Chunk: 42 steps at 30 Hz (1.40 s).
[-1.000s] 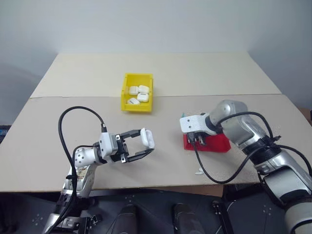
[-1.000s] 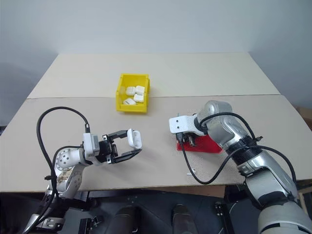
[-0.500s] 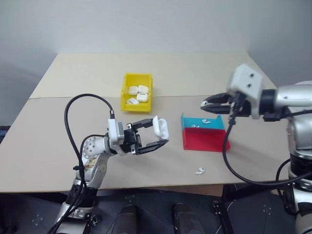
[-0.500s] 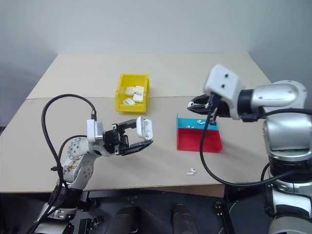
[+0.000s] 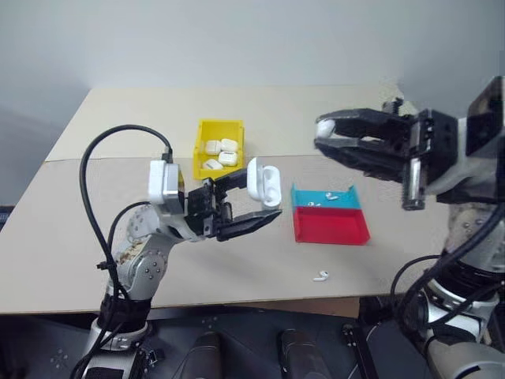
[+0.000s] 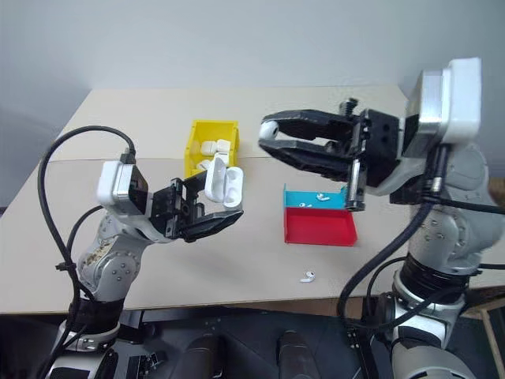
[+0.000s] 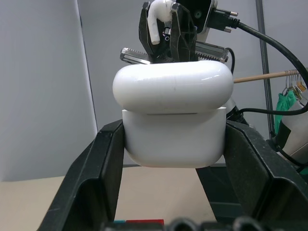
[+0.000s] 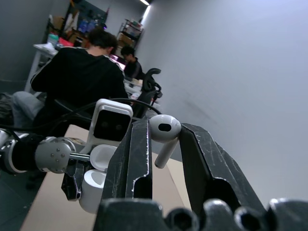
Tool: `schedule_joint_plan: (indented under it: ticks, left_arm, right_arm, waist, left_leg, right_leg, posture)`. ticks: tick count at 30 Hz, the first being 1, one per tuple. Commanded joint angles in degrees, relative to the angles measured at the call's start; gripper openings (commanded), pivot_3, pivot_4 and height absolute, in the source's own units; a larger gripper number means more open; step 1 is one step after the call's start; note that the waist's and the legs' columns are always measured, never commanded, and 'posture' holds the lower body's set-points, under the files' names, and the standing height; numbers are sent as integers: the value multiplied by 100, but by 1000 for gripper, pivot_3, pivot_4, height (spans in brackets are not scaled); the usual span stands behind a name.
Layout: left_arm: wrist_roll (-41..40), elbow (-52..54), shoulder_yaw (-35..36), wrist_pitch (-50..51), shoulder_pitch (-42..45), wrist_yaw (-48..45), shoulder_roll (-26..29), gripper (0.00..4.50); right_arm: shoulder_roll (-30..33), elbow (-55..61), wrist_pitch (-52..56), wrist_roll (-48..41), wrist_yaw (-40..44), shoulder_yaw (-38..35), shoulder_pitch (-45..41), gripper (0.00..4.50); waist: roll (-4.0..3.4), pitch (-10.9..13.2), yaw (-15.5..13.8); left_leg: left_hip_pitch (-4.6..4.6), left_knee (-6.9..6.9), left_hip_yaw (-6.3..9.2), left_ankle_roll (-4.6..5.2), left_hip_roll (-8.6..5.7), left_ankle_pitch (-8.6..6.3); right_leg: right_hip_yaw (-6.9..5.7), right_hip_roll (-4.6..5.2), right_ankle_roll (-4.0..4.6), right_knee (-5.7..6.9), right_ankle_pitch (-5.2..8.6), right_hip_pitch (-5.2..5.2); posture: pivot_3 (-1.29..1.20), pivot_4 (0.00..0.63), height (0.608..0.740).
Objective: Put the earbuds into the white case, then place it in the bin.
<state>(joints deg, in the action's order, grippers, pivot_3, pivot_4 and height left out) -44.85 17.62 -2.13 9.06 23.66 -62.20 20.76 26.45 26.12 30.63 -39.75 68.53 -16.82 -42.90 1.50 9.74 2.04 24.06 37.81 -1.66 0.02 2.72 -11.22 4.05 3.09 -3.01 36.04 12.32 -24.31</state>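
White case (image 6: 222, 183), lid flipped up, clamped between the black fingers of the left gripper (image 5: 251, 204) and held above the table (image 5: 102, 229), just in front of the yellow bin (image 5: 218, 150). One earbud (image 8: 164, 134) pinched at the fingertips of the right gripper (image 6: 272, 140), raised well above the red and blue tray (image 5: 330, 223) and apart from the case.

Loading step, by the look of it: case presented open, earbud brought up but not yet in. Next move likely needs the earbud lined up stem-first over an open socket, lowered in, then let go.

More earbuds lying in the tray, and a stray one (image 5: 320, 275) on the table near the front edge, easy to knock off. Plenty of open room between the grippers. Bin already holding several white cases, with a little space left.
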Motion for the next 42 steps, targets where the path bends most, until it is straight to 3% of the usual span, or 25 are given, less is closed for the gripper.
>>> schedule_joint_plan:
  ticks: [1,13,40,42]
  left_arm:
    - [-48,210,54,-73,107,-93,-41,2781]
    - [-16,378,46,-112,-38,-64,-195,2781]
    - [75,379,40,-197,-105,-143,-259,2781]
    - [82,373,43,-202,-103,-149,-264,2781]
  right_arm:
    - [-23,-158,-499,-144,22,272,-220,930]
    - [-34,-603,-1234,-27,98,978,-255,930]
    - [322,-878,-1511,134,323,1527,27,930]
    - [343,-833,-1529,116,354,1550,37,1439]
  waist:
    - [0,0,7]
    - [0,0,19]
    - [0,0,19]
    - [0,0,18]
  left_leg:
    - [-2,0,0,0,0,0]
    - [3,0,1,0,0,0]
    - [2,0,1,0,0,0]
    - [3,0,1,0,0,0]
  right_leg:
    - [0,0,1,1,1,1]
    - [0,0,3,-2,3,-1]
    - [0,0,4,-4,4,-2]
    - [-1,0,4,-4,4,-2]
  posture:
    - [0,150,740]
    - [0,150,740]
    - [0,150,740]
    - [0,150,740]
